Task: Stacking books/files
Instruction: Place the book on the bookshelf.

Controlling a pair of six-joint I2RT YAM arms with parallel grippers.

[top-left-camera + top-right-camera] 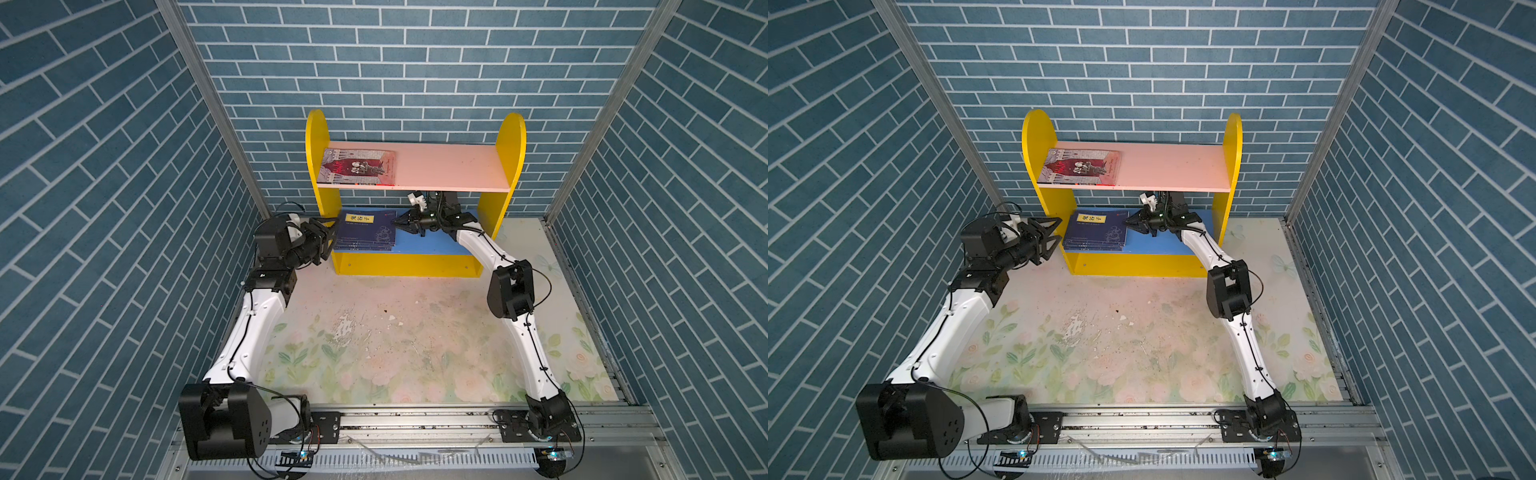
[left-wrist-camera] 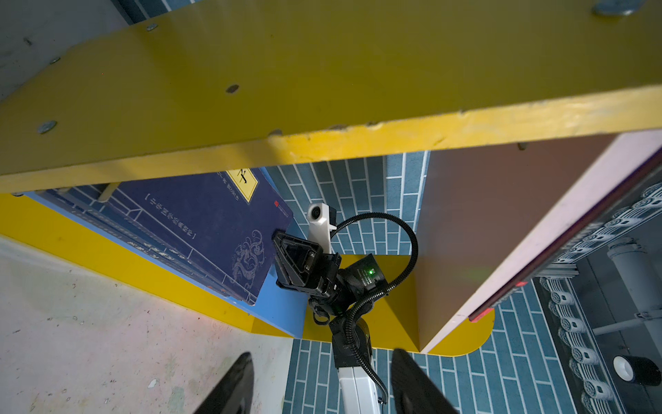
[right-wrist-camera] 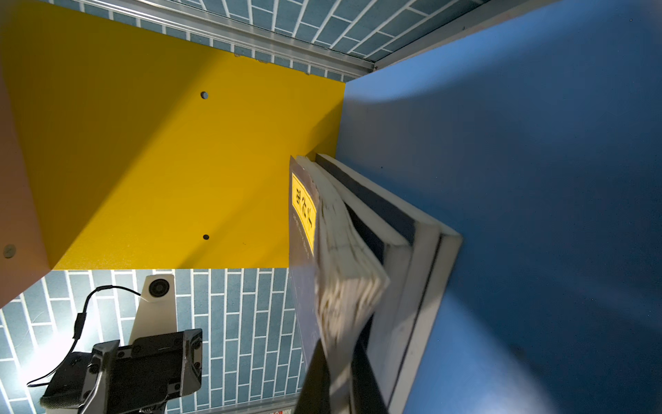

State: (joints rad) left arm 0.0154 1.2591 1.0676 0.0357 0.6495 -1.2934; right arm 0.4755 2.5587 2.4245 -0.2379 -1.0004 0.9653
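I see my right gripper [image 1: 398, 224] pinching a corner of the top navy book [image 1: 368, 233] (yellow strip reads 鬼谷子), left gripper [image 1: 1054, 232] spread beside the shelf [image 1: 317, 166].

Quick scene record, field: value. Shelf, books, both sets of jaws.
shelf: yellow sides, pink upper board, blue lower board
red book: flat on upper board, end nearer the left arm
navy stack: flat on lower board, same end
right gripper: under upper board, jaws shut on top navy book at its edge, pages fanned off the stack
left gripper: jaws open, empty, outside the shelf's side panel
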